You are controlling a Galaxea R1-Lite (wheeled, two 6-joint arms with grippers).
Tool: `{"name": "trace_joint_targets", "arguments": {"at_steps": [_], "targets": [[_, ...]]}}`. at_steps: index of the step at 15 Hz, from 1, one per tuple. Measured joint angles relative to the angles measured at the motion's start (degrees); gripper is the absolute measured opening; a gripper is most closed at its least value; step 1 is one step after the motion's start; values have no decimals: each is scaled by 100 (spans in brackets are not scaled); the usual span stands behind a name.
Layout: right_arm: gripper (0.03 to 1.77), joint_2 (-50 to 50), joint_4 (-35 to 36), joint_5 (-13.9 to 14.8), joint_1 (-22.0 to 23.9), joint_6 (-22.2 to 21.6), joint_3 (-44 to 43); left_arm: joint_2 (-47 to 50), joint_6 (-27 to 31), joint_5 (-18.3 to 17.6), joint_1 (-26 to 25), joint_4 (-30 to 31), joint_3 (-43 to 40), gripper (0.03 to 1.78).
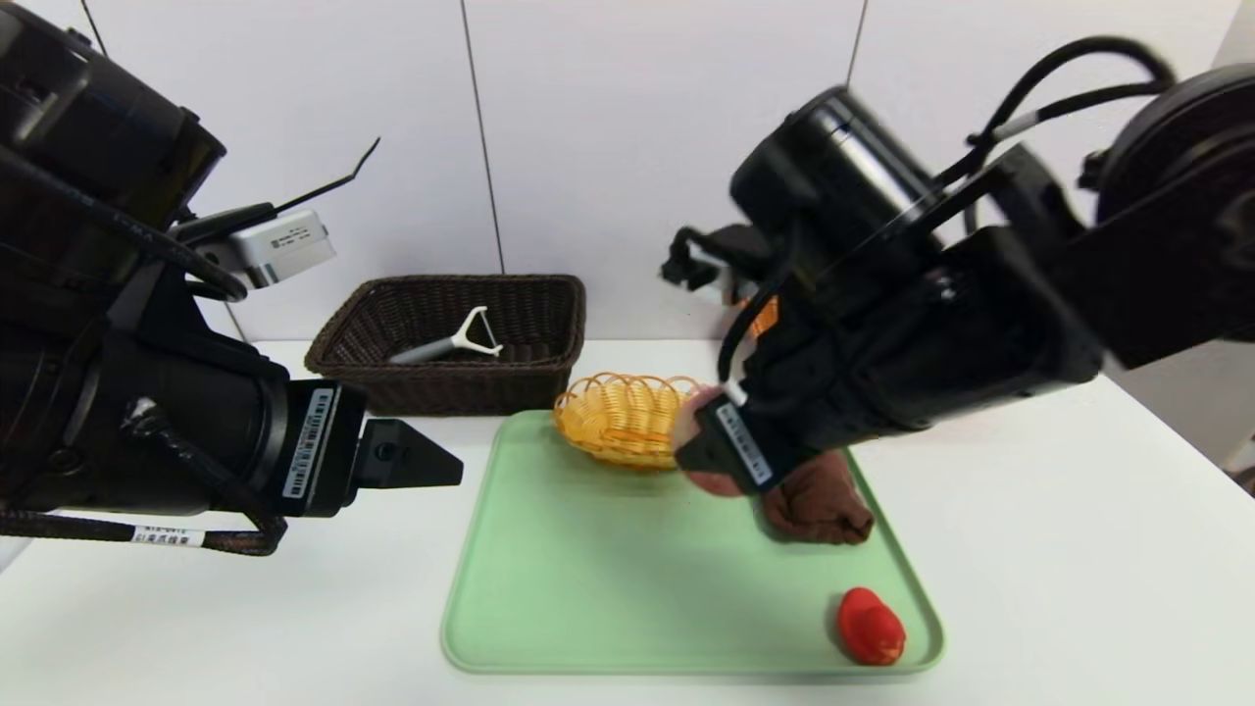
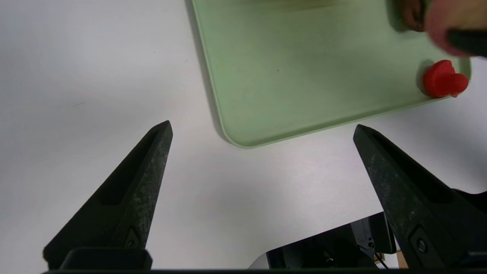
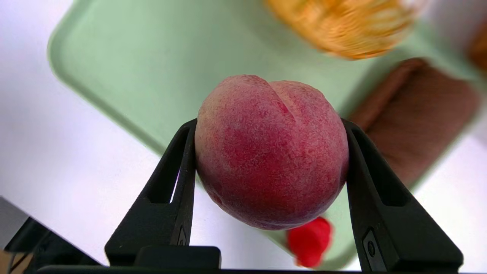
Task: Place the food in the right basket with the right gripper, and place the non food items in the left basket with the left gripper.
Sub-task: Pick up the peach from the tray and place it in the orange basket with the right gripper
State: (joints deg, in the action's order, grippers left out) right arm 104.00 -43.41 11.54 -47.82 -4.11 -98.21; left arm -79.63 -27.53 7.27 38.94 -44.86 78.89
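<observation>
Peach point(image 3: 272, 152) pinched in R end effector point(image 3: 272, 123), above green tray point(image 1: 686, 579); L end effector point(image 2: 262, 123) spread over counter point(image 1: 1029, 569), beside tray.

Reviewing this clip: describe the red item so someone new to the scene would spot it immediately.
Find the big pale green tray on the white table. Look in its near corner on the robot's right. The small, bright red, lumpy item there differs from the dull brown folded cloth farther back.
</observation>
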Motion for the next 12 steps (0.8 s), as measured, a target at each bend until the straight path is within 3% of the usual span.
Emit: {"name": "trace_joint_targets", "arguments": {"at_steps": [3, 8, 12], "targets": [[109, -461, 268, 416, 518, 218, -63, 2, 2, -2, 0, 5, -13, 169], [109, -689, 806, 461, 1870, 571, -72, -5, 11, 1, 0, 11, -22, 169], [109, -328, 1556, 455, 2925, 859, -52, -9, 2, 15, 0, 10, -13, 169]]}}
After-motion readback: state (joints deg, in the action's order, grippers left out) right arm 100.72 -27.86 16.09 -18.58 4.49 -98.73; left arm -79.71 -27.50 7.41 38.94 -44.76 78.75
